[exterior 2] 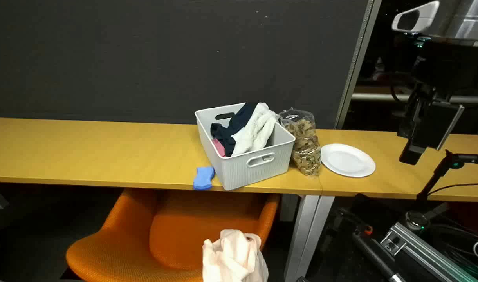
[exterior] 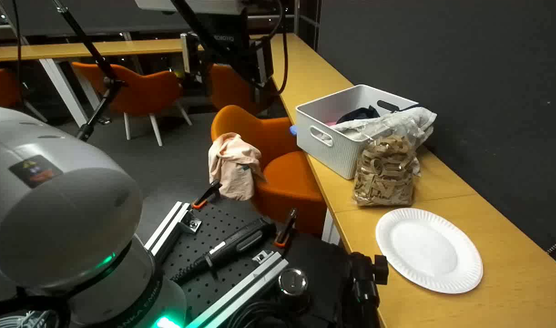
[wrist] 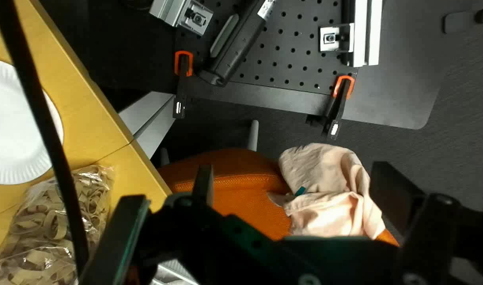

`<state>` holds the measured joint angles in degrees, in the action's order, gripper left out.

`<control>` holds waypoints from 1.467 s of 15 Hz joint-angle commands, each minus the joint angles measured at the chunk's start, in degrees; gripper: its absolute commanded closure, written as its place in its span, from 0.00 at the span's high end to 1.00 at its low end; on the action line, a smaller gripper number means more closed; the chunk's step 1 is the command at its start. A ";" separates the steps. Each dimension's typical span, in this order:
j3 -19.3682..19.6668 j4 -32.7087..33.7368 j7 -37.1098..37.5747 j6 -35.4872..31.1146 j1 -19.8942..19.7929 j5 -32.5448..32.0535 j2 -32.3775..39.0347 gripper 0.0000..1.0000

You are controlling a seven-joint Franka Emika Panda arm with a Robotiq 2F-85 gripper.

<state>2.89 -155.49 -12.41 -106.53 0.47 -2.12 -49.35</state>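
in an exterior view, the claw (exterior: pixel 225 59) hangs in the air at the upper middle, and its two fingers are spread wide apart. in the wrist view, the peach cloth (wrist: pixel 328 190) appears in the space between these fingers, right of the centre; it lies well below them, draped over the edge of the orange chair (wrist: pixel 241 198). above it in the same view, the black board with holes (wrist: pixel 288 43) carries a dark handheld tool (wrist: pixel 241 43), and two orange-and-black clamps (wrist: pixel 183 67) sit at the border of this board. on the left side comes the yellow bench (wrist: pixel 83 126). the white paper plate (wrist: pixel 16 122) lies on it at the left edge, and the clear bag of tan bands (wrist: pixel 59 221) is at the lower left. in both exterior views, this bag stands just beside the pale basket (exterior 2: pixel 246 176), which holds a white towel (exterior 2: pixel 256 131) together with a dark cloth (exterior 2: pixel 242 115); in an exterior view, one part of the towel goes over the rim. a small blue item (exterior 2: pixel 204 178) rests left of the basket, at the front edge of the bench.
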 commanded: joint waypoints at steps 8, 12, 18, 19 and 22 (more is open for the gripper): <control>0.59 2.15 0.04 -1.15 1.61 1.02 2.14 1.00; 0.76 7.73 0.20 -8.64 2.76 2.39 9.19 1.00; 2.10 19.87 -0.53 -22.36 3.47 8.33 28.15 1.00; 2.45 22.01 -1.10 -23.55 2.96 8.27 31.03 1.00; 3.52 28.46 0.29 -25.71 -0.94 5.15 39.72 1.00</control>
<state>5.11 -134.61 -12.38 -131.42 2.31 4.80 -18.34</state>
